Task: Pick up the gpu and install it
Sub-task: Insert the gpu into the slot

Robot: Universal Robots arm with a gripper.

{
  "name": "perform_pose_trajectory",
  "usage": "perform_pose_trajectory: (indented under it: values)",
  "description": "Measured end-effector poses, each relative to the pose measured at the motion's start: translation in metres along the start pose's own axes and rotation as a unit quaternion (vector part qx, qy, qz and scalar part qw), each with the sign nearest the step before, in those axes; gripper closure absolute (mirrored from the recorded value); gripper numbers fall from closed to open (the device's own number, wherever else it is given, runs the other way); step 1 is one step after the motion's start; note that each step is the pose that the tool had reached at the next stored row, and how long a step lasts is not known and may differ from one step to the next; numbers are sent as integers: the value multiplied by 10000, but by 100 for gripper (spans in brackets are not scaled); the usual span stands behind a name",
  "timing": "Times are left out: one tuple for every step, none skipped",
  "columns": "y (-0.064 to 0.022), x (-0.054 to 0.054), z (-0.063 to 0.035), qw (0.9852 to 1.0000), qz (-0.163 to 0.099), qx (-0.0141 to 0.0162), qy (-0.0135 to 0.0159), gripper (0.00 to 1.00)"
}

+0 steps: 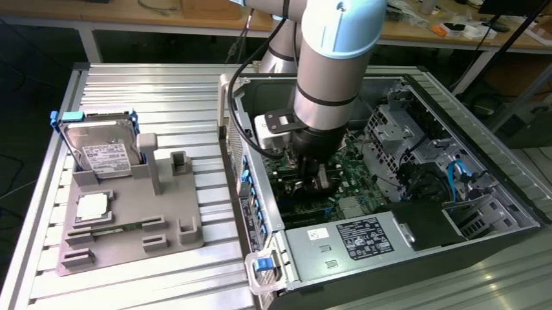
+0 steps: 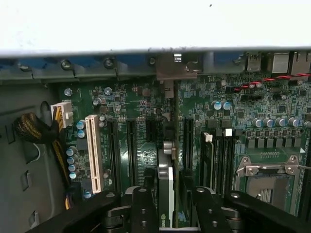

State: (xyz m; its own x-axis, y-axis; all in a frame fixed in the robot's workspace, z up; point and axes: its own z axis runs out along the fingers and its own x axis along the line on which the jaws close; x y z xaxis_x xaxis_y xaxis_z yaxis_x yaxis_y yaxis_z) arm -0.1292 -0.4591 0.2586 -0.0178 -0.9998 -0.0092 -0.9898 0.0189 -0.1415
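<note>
The arm reaches down into the open computer case [image 1: 483,213], which lies on its side on the worktop [image 1: 129,284]. The tool [image 2: 165,206] is low over the motherboard [image 2: 272,121], and its two dark fingers [image 2: 145,204] are closed on the gpu [image 2: 165,189]. The card stands on its edge between them, and its far end points toward the metal bracket [image 2: 177,65] at the back wall of the case.

In the wrist view the gpu is in line with one of the long black slots [image 2: 130,150] area, between two of them, but I cannot tell if its lower edge is already in the slot or only above it.

The risks, as I judge them:
- If the card is a little tilted or shifted to the side, pushing down can bend the contacts or scratch the board.
- The white slot [image 2: 92,155] and the small blue capacitors [image 2: 73,160] are near; a sideways slip could hit them.
- The bracket end may catch on the case wall and stop the card from seating evenly.
- The grip is on a thin card, so strong force may make it slide between the fingers.

On the worktop, the grey tray [image 1: 164,219] holds a hard drive [image 1: 103,155], well apart from the case.
</note>
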Motion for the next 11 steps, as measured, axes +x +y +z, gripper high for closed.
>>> perform_pose_trajectory:
  values:
    - [-2, 0, -11, 10000, 0, 14, 0, 66]
    - [-3, 0, -21, 10000, 0, 27, -1, 66]
    - [-5, 0, -34, 10000, 0, 39, 0, 66]
    - [-7, -1, -46, 10000, 0, 53, -1, 66]
    - [-8, -1, -59, 10000, 0, 66, -1, 66]
    - [-10, -1, -70, 10000, 0, 80, -1, 66]
    - [-12, -1, -81, 10000, 0, 92, -2, 66]
    - [-14, -1, -93, 9999, -1, 104, -1, 66]
    - [-15, -1, -104, 9999, -1, 118, -2, 66]
    - [-16, -1, -115, 9999, -1, 129, -3, 66]
    - [-18, -1, -127, 9999, -1, 143, -3, 66]
